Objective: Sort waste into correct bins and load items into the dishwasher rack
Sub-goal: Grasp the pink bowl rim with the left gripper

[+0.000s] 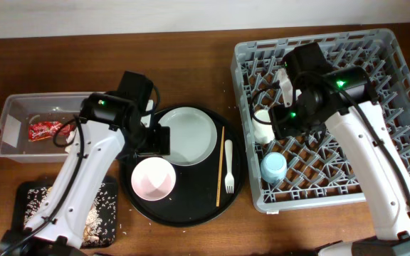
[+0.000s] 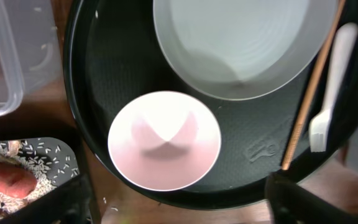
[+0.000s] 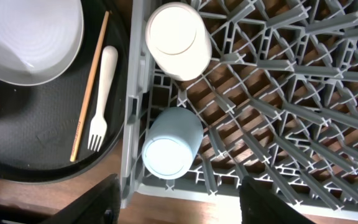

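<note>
Overhead view: the cream cup (image 1: 264,126) and light blue cup (image 1: 274,168) are seen in the dishwasher rack (image 1: 404,85) at right. White lettering on the red wrapper (image 1: 45,130) in the clear tub (image 1: 20,151), at left, cannot be read.

Left wrist view: the left gripper (image 2: 179,190) is spread empty over the small bowl (image 2: 164,140). Its smooth rim could be lost from a shallow pinch.

Right wrist view: the right gripper (image 3: 182,196) is released, empty, beside the light blue cup.

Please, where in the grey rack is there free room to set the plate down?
The rack is free to the right of the cream cup and the light blue cup, which crowd its left edge. The right arm hangs over its middle.
</note>
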Controlling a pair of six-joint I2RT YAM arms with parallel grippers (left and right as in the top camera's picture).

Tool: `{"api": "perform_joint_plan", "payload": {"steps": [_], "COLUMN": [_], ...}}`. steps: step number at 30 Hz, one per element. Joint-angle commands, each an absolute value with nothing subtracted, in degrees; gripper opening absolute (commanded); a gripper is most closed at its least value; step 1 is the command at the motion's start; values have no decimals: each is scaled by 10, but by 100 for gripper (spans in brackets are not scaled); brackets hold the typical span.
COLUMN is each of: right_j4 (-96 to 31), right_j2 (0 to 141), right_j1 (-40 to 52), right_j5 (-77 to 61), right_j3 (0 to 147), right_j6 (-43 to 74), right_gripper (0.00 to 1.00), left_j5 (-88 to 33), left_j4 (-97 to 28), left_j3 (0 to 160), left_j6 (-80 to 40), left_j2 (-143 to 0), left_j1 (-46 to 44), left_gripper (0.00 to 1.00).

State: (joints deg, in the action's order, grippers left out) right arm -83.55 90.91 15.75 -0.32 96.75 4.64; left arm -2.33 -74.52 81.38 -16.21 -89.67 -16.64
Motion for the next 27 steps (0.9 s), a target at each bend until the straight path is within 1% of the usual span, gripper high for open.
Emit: {"api": "perform_joint_plan", "payload": {"steps": [1, 3, 7, 9, 10, 11, 12, 14, 15, 16, 17, 18, 19, 22, 24, 26, 27], "right_j4": [-839, -843, -851, -851, -852, -853, -853, -853, -853, -853, -853, -853, -853, -853, -853, -853, -853], "right_j2": [911, 911, 912, 912, 912, 912, 912, 912, 912, 912, 912, 912, 912, 912, 912, 912, 912], "right_j1": [160, 160, 160, 160, 160, 160, 160, 160, 160, 160, 160, 160, 160, 160, 160, 160, 160], "right_j5": [-8, -8, -9, -9, -9, -9, -9, -9, -9, -9, -9, -9, -9, -9, -9, -9, -8], "right_j3": [974, 974, 974, 974, 973, 973, 973, 973, 973, 973, 973, 973, 973, 973, 973, 973, 973], "right_j6": [50, 50, 50, 50, 50, 50, 50, 50, 50, 50, 50, 50, 50, 50, 50, 50, 50], "right_gripper": [61, 65, 66, 66, 66, 66, 66, 66, 66, 66, 66, 66, 66, 66, 67, 67, 67], "left_j5": [-12, -12, -11, 12, 26, 42, 60, 80, 113, 145, 163, 168, 169, 170, 170, 185, 196], "left_j4": [-741, -731, -729, -725, -725, -725, -725, -724, -724, -722, -716, -707, -693, -676, -678, -686, -697], "left_j3": [764, 733, 711, 711, 711, 711, 710, 707, 701, 691, 682, 674, 665, 655, 655, 655, 655], "left_j6": [-165, -165, -168, -237, -269, -306, -359, -433, -493, -541, -562, -562, -561, -561, -539, -542, -570], "left_j2": [-893, -893, -893, -893, -893, -893, -893, -893, -893, -893, -893, -893, -893, -893, -893, -893, -893], "left_j1": [-167, -167, -167, -168, -168, -168, -168, -171, -179, -192, -208, -217, -227, -239, -239, -239, -239], "left_gripper": [99, 99, 99, 99, 95, 83, 68, 55, 37, 29, 24, 11, 1, 1, 0, 0, 1]}}
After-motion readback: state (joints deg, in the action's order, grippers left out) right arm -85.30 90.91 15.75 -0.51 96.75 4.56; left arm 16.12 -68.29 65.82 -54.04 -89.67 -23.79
